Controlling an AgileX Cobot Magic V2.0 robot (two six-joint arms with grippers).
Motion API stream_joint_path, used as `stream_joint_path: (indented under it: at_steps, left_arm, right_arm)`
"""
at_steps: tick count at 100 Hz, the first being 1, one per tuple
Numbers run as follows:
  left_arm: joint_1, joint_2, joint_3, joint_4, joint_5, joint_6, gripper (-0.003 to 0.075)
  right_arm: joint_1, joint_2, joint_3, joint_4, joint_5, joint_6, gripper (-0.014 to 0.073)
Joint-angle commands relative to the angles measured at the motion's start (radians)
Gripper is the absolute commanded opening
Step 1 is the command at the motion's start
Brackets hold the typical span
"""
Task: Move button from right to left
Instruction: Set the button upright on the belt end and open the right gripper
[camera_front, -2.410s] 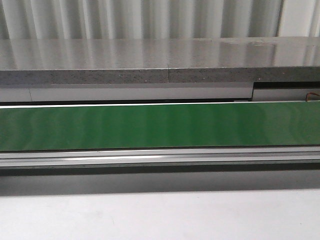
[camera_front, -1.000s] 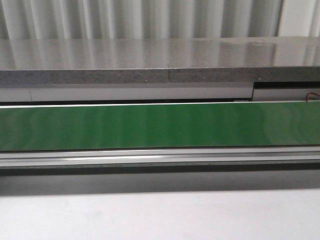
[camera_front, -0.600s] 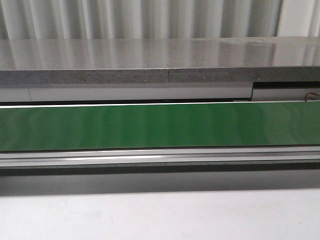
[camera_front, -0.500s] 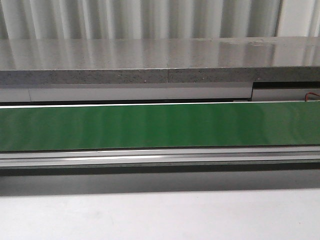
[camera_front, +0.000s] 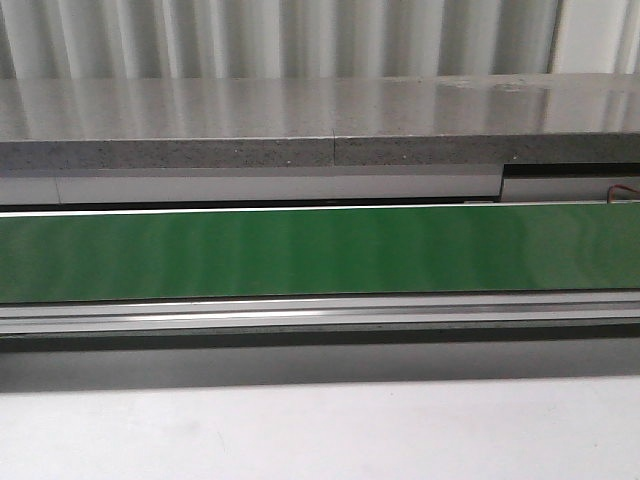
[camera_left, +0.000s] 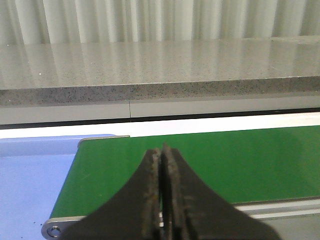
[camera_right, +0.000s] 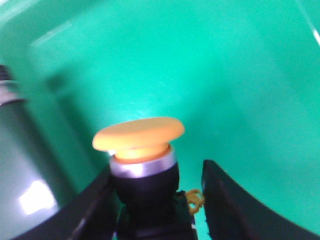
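The conveyor belt (camera_front: 320, 252) has a smooth green surface with a soft sheen, edged by a brushed metal rail (camera_front: 320, 314). Behind it, the counter (camera_front: 300, 122) looks like polished speckled grey stone, glossy enough to mirror the ribbed wall. The left claw (camera_left: 162, 200) is matt black, its inner faces scuffed and rough. The button (camera_right: 142, 160) carries a smooth orange plastic cap over a shiny metal ring and a dull black collar. The green surface (camera_right: 225, 75) behind it is blurred, possibly glossy plastic.
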Motion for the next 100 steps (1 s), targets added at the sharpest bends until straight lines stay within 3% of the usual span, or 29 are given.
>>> stream_joint_path:
  at_steps: [1,35,87,94,100]
  left_arm:
    - [-0.005,-0.034,0.027,-0.008,-0.087,-0.009,-0.002]
    - [-0.005,-0.034,0.027,-0.008,-0.087,-0.009,-0.002]
    - [-0.005,-0.034,0.027,-0.008,-0.087,-0.009,-0.002]
    - [-0.005,-0.034,0.027,-0.008,-0.087,-0.009,-0.002]
    - [-0.005,-0.034,0.027,-0.008,-0.087,-0.009,-0.002]
  right_arm:
    - [0.037,-0.096,-0.03,0.001,0.01,-0.012,0.0207]
    - [0.235,-0.123,-0.03,0.001,0.115,-0.012,0.0207]
    - [0.316,-0.053,-0.029,0.006,0.129,-0.021,0.0207]
    - [0.316,-0.05,-0.029,0.006,0.13,-0.022,0.0239]
    - [0.316,-0.049,-0.029,0.009,0.135,-0.036,0.0322]
